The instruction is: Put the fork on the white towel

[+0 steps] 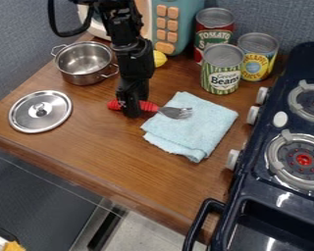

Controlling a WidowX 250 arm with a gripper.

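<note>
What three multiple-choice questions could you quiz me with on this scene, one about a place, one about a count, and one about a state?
1. Where are the tines of the fork?
A. On a stove burner
B. Over the towel
C. Inside a mug

2. How many food cans are there?
A. Three
B. Five
C. Two

3. How is the steel pot?
A. Upside down
B. Covered
C. Upright and uncovered

Answers:
1. B: the tines show against the towel's cloth.
2. A: one label is mostly red, one yellow and blue, one green.
3. C: its inside shows, and the lid lies on the counter.
</note>
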